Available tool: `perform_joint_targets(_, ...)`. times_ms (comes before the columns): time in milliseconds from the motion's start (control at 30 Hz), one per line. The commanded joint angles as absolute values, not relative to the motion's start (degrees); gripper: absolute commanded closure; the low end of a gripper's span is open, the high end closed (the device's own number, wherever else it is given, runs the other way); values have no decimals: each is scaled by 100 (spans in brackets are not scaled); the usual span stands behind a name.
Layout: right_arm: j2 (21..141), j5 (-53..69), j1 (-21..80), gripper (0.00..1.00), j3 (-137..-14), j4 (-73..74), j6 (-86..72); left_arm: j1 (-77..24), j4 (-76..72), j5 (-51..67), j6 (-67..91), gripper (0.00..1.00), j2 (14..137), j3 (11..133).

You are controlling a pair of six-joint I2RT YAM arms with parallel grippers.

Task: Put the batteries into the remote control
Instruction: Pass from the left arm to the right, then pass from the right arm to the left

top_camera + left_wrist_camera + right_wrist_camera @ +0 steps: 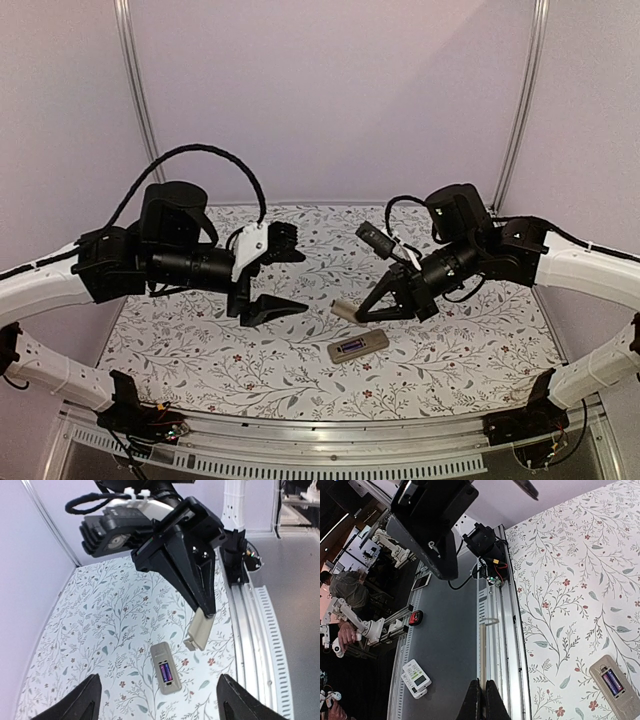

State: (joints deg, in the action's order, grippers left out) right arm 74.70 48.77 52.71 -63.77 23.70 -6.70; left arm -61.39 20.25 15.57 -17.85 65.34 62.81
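The right gripper (360, 314) pinches the small cover (343, 310) in the air, the left gripper (290, 275) gapes wide, and the remote (358, 346) lies back-up with both batteries (166, 671) inside.

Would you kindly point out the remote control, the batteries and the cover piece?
remote control (160, 653): left wrist view, bare end of its back.
batteries (166, 672): left wrist view, middle of the pair.
cover piece (201, 631): left wrist view, middle of its flat face.

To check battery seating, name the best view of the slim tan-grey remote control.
Left wrist view: the slim tan-grey remote control lies whole and close, purple cylindrical batteries visible in its open bay. The top view shows it small; the right wrist view, in a corner.
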Motion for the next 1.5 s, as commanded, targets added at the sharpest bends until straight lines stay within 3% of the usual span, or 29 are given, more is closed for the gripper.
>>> perform_joint_targets(0, 7741, 5146, 5169, 100, -6331, 2649, -976, -6539, 2552, 423, -3055, 21, 6658, 6282)
perform_joint_targets(300, 8298, 5556, 5162, 100, -6484, 2681, -1096, -7217, 2878, 125, -3806, 34, 7399, 6621)
perform_joint_targets(600, 8528, 5751, 5165, 100, -6538, 2646, -1177, -7512, 2802, 29, -4184, 40, 7772, 6723)
perform_joint_targets(800, 8578, 5837, 5161, 100, -6524, 2627, -1208, -7523, 2751, 18, -4351, 56, 7821, 6699)
perform_joint_targets(1000, 8600, 5938, 5163, 100, -6513, 2599, -1246, -7532, 2751, 18, -4459, 61, 7925, 6641)
perform_joint_targets(1300, 8678, 5959, 5161, 100, -6500, 2583, -1269, -7533, 2714, 45, -4365, 78, 7963, 6662)
perform_joint_targets(1333, 8682, 5952, 5151, 98, -6508, 2576, -1280, -7532, 2711, 58, -4311, 79, 7963, 6662)
perform_joint_targets(1367, 8677, 5900, 5127, 77, -6504, 2580, -1282, -7532, 2689, 57, -4224, 81, 7966, 6650)
perform_joint_targets(1467, 8591, 5675, 4871, 62, -6477, 2563, -1345, -7483, 2622, 19, -3668, 90, 8003, 6610)
